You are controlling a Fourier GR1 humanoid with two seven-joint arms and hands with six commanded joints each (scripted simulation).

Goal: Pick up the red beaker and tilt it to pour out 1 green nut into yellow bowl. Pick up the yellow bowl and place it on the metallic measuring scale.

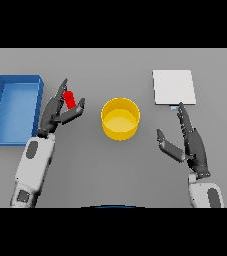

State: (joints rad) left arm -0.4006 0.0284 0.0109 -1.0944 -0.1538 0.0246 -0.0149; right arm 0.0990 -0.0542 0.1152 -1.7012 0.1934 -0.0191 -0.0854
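We took the yellow bowl as the centre of the clock face for all positions.

1. The grey table (115, 175) carried every item and gave both arms free reach from the lower edge.
2. The blue bin (12, 107) lay at 9 o'clock, well apart from the bowl. We judged it had no part in this step.
3. The metallic measuring scale (173, 86) sat at 2 o'clock as a flat pale plate. We read this as the final station for the bowl, kept near the right arm.
4. The yellow bowl (120, 131) stood upright with its mouth open. We could not make out a nut inside it.
5. The right hand (192, 142) waited at 4 o'clock, fingers straight and spread, holding nothing, fingertips just below the scale. We judged it was staged to take the bowl later.
6. The left hand (57, 112) was at 9 o'clock, between bin and bowl, its fingers and thumb around the beaker.
7. The red beaker (70, 99) showed between that hand's fingers and thumb, near the bowl but not over it. We judged the pour was not yet begun.
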